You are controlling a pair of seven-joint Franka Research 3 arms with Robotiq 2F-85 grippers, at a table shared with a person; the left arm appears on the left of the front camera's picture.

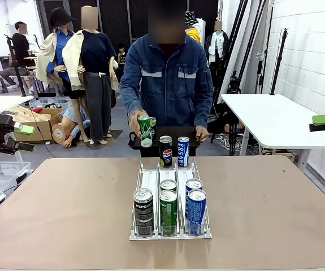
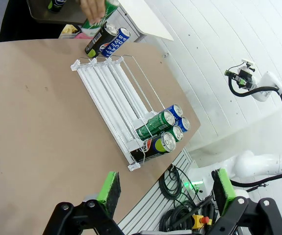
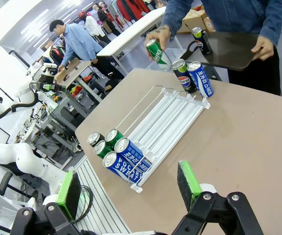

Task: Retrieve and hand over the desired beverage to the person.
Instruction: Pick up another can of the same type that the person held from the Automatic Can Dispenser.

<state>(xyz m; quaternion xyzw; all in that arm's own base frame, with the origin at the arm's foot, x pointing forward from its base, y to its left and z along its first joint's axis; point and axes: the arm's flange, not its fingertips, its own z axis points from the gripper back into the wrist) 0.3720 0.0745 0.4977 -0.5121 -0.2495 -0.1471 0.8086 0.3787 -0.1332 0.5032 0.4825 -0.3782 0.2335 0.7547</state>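
Front view: the person in a blue denim jacket with pale grey chest stripes (image 1: 170, 79) stands at the far side of the brown tabletop (image 1: 66, 203). One hand (image 1: 137, 117) grips a tilted green drink can (image 1: 144, 131) above the table's far edge. The other hand (image 1: 200, 134) holds a dark flat tray (image 1: 168, 131).

A clear plastic three-lane can rack (image 1: 150, 180) lies mid-table. At its near end stand a black Pepsi can (image 1: 143, 212), a green front can (image 1: 168, 210) and a blue Pocari Sweat can (image 1: 196, 210). A second green can (image 1: 168, 186) and a second blue can (image 1: 193, 185) stand just behind the latter two. At the far end a dark Pepsi can (image 1: 165, 151) and a blue-white Pocari can (image 1: 183, 151) stand upright side by side.

In the left wrist view the left gripper (image 2: 166, 191) has its jaws spread wide with nothing between them, well apart from the rack. In the right wrist view the right gripper (image 3: 128, 188) is likewise spread and empty.
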